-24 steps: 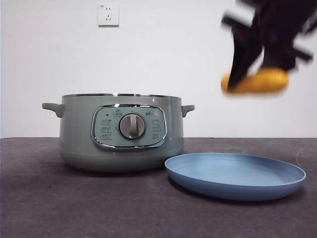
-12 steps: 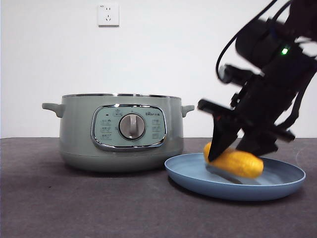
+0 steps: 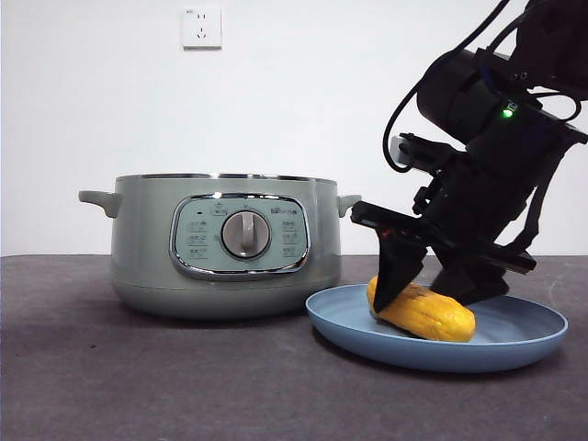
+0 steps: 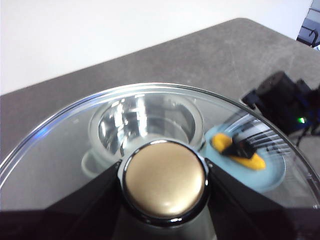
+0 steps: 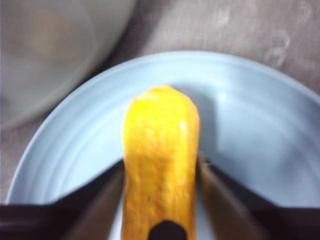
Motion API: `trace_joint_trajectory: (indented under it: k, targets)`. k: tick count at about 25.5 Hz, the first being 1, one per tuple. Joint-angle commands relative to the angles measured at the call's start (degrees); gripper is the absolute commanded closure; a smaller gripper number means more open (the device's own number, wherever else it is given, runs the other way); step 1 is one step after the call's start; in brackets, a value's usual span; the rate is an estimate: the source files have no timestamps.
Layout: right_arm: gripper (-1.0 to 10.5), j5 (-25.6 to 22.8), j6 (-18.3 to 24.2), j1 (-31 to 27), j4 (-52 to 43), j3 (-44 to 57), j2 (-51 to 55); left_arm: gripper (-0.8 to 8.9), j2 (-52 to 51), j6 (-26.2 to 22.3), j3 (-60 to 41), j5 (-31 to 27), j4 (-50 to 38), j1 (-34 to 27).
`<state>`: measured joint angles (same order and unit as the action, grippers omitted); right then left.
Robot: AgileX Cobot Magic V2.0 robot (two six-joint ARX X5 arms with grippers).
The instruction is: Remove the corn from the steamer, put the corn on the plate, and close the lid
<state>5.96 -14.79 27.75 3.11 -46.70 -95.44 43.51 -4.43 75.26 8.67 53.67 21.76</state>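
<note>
The corn [image 3: 423, 314] lies on its side in the light-blue plate [image 3: 514, 342], right of the sage-green steamer [image 3: 147, 239]. My right gripper [image 3: 424, 296] reaches down over the plate, jaws shut on the corn [image 5: 160, 145], which touches the plate [image 5: 250, 120]. My left gripper [image 4: 164, 172] is out of the front view. It is shut on the knob [image 4: 165, 185] of the glass lid [image 4: 70, 145], held high. Through the glass I see the open steamer [image 4: 145, 120], the plate [image 4: 274, 175] and the corn [image 4: 220, 141].
A white wall socket [image 3: 201, 27] sits on the wall behind the steamer. The steamer's side handle [image 3: 347, 202] is close to the right arm. The dark table [image 3: 138, 386] stretches in front of the pot and plate.
My right gripper came down from high on the right with the corn. The corn now rests on the plate, a little lower and further left than half a second ago.
</note>
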Motion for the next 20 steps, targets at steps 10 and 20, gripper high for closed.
trace_joint_trajectory:
  k: [10, 20]
  targets:
    - [4.4, -0.3, 1.6, 0.0, 12.7, 0.6, 30.9, 8.22, 19.9, 0.3, 0.2, 2.2, -24.1, 0.0]
    - [4.4, -0.5, 2.3, 0.0, 17.8, 0.6, 55.1, 8.22, 33.9, 0.2, 0.2, 2.4, -36.5, 0.1]
